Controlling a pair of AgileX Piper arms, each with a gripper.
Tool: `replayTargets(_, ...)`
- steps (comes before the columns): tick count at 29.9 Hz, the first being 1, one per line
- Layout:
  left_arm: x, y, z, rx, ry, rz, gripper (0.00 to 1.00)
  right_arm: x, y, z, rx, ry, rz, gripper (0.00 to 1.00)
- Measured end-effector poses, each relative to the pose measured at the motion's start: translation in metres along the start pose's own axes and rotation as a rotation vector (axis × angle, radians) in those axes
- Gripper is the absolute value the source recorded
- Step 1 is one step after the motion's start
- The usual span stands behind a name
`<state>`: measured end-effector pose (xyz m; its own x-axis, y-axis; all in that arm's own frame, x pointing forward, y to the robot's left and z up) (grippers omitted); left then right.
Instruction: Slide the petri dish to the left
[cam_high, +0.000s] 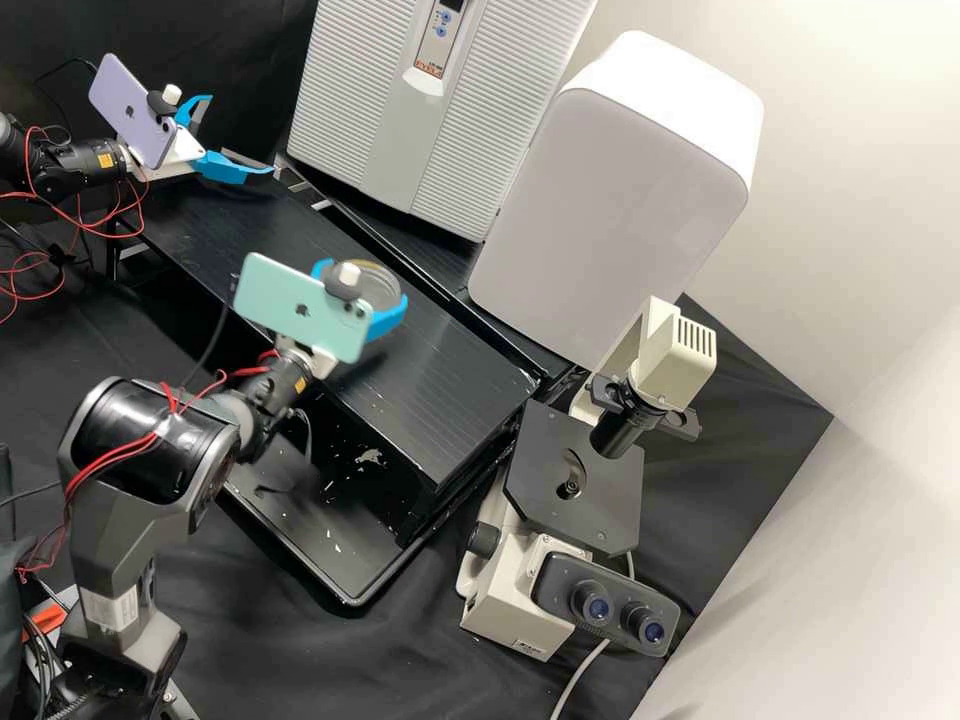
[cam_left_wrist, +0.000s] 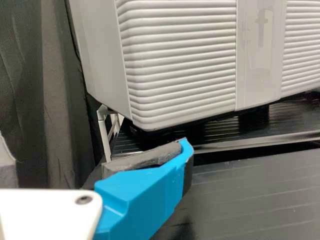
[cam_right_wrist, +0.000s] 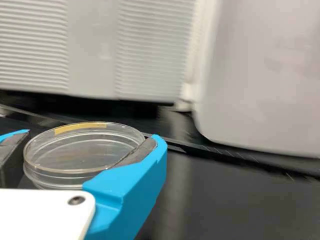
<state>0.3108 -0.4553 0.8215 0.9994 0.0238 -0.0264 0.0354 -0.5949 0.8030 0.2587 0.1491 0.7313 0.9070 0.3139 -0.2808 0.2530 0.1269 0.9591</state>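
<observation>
Inspecting the right tool first: it is closed onto the petri dish, with one blue pad against the dish wall on each side and the dish held between them. The dish is clear, lidded and apparently empty. It is held above the raised black counter, roughly midway along its length and in front of the ribbed white appliance. The left tool stands well apart at the far end of the same counter, close to that appliance's corner. Its fingers are spread and nothing is held. The governing relation is that the dish lies inside the right tool, not beside it, so the right arm is the one placed to act. The robot's left appears to run along the counter's long axis toward the left tool. Being round, the dish has no long axis of its own and needs no alignment. Judged from this, the grip is made and the slide itself is the step in hand. The counter surface toward the left tool shows nothing in the way. The tall white housing and the microscope stand on the opposite side, away from the intended travel.
</observation>
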Motion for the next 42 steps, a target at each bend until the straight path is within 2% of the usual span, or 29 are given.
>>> replayTargets(2, 0.000, 0.0000, 0.000, 0.000, 0.000, 0.000, 1.00, 0.005, -0.002, -0.013, -0.013, 0.019, -0.008, 0.00)
replayTargets(4, 0.000, 0.0000, 0.000, 0.000, 0.000, 0.000, 1.00, 0.010, -0.004, -0.023, -0.013, 0.022, -0.012, 0.00)
replayTargets(7, 0.000, 0.0000, 0.000, 0.000, 0.000, 0.000, 1.00, 0.019, -0.007, -0.036, -0.012, 0.011, -0.010, 0.00)
replayTargets(13, 0.000, 0.0000, 0.000, 0.000, 0.000, 0.000, 1.00, 0.033, -0.017, -0.059, -0.025, -0.009, -0.032, 0.00)
replayTargets(20, 0.000, 0.0000, 0.000, 0.000, 0.000, 0.000, 1.00, 0.046, -0.028, -0.085, -0.082, 0.006, -0.062, 0.00)
replayTargets(23, 0.000, 0.0000, 0.000, 0.000, 0.000, 0.000, 1.00, 0.051, -0.034, -0.094, -0.087, 0.003, -0.077, 0.00)
replayTargets(29, 0.000, 0.0000, 0.000, 0.000, 0.000, 0.000, 1.00, 0.050, -0.044, -0.105, -0.082, 0.020, -0.126, 0.00)
replayTargets(32, 0.000, 0.0000, 0.000, 0.000, 0.000, 0.000, 1.00, 0.052, -0.050, -0.107, -0.084, 0.023, -0.146, 0.00)
replayTargets(36, 0.000, 0.0000, 0.000, 0.000, 0.000, 0.000, 1.00, 0.057, -0.064, -0.104, -0.077, -0.011, -0.170, 0.00)
replayTargets(39, 0.000, 0.0000, 0.000, 0.000, 0.000, 0.000, 1.00, 0.062, -0.078, -0.098, -0.089, -0.043, -0.218, 0.00)
replayTargets(42, 0.000, 0.0000, 0.000, 0.000, 0.000, 0.000, 1.00, 0.067, -0.085, -0.097, -0.098, -0.057, -0.229, 0.00)
